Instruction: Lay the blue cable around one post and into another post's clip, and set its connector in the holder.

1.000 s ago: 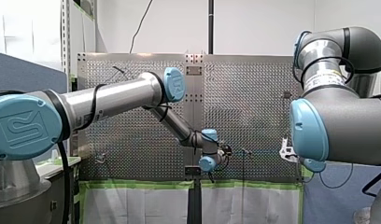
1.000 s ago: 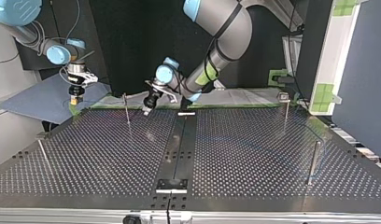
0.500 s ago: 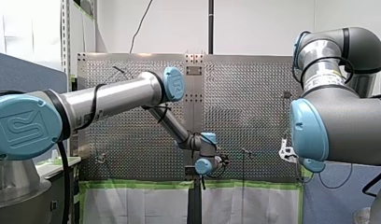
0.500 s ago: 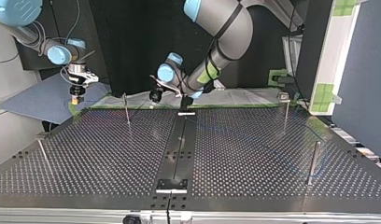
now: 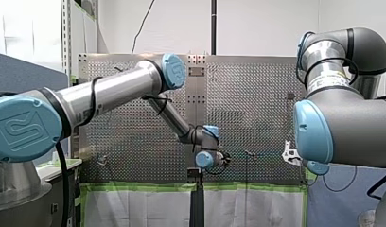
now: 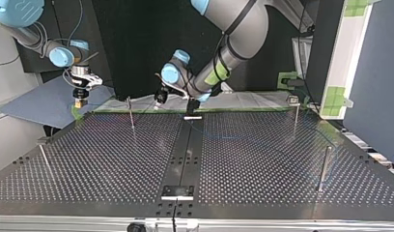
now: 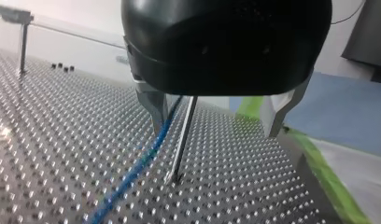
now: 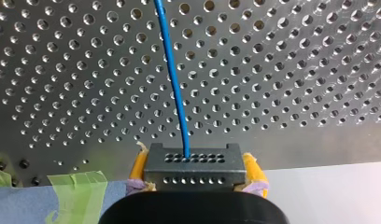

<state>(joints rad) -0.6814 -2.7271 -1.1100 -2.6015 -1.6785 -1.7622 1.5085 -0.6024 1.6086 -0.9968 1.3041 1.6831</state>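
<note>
The perforated worktop (image 6: 262, 164) carries thin upright posts. My left arm (image 6: 233, 29) reaches across to its far edge in the top view, and my right arm (image 6: 26, 29) hangs just off the corner at that view's left. The left gripper (image 7: 216, 116) has its metal fingers (image 7: 156, 105) spread apart, with one slim post (image 7: 183, 140) seen in the gap between them. The right gripper (image 8: 193, 171) is clamped by its yellow pads (image 8: 138, 168) on the dark connector (image 8: 194, 161). From the connector the blue cable (image 8: 174, 84) runs out over the holes. In the left wrist view it lies on the worktop beside that post's foot, passing close by one finger.
</note>
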